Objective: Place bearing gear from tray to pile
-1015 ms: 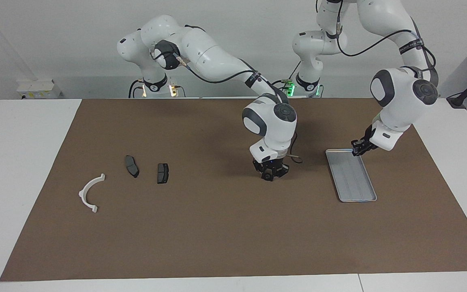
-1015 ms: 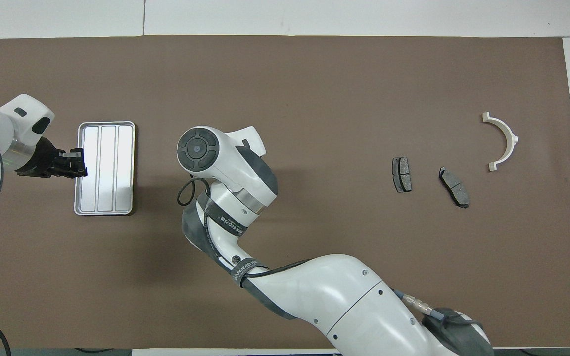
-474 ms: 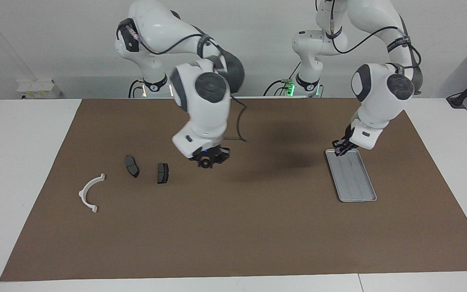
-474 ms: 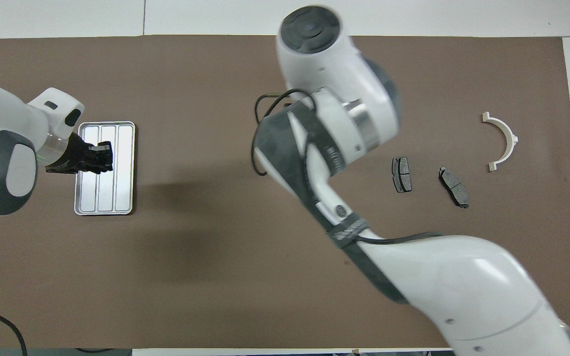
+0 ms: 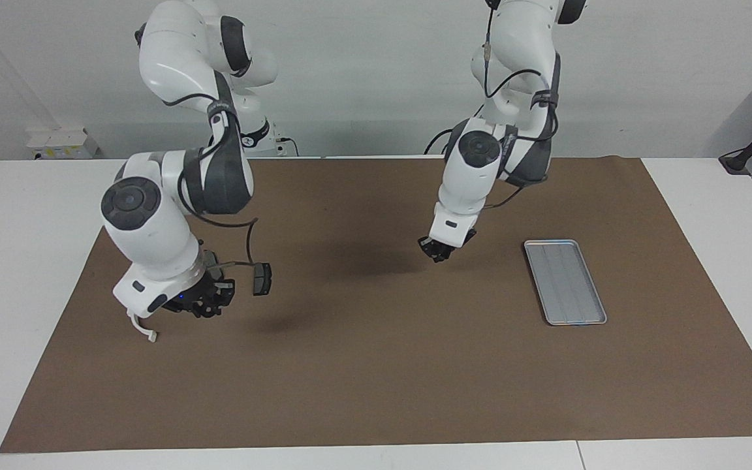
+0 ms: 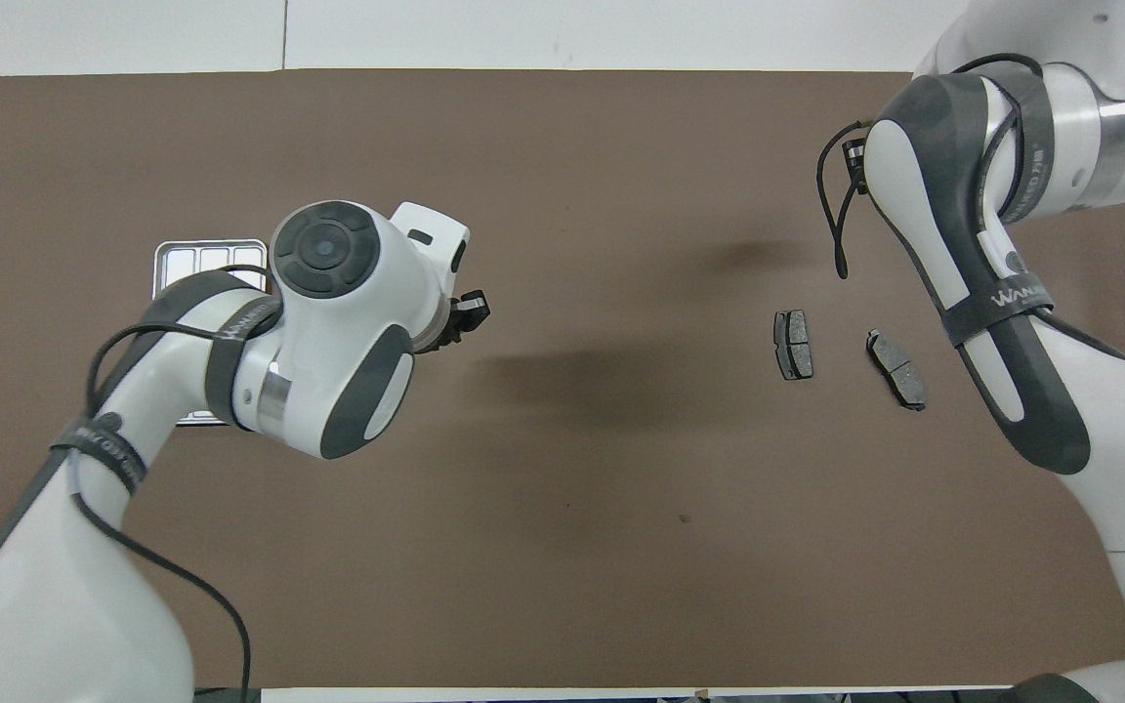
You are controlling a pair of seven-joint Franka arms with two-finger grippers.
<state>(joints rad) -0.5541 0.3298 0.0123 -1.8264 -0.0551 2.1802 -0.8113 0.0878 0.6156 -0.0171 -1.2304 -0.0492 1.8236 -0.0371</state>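
Covering the white table (image 5: 23, 222), a brown mat (image 5: 376, 365) carries the tray (image 5: 565, 282) and brake pads (image 6: 793, 344); left gripper (image 5: 440, 250) clenched, right gripper (image 5: 206, 303) unclear.

"WANJEED" partly legible on right arm strap (image 6: 1017, 293); no other text readable.

The facing camera sat high across the table from the robots, looking back at them, with the tray (image 5: 565, 282) lying below their bases in its picture. The overhead camera hung above the robots' own end, looking forward and steeply down, the tray (image 6: 193, 256) partly covered there. Both held the brown mat (image 5: 376, 365), half a turn apart.
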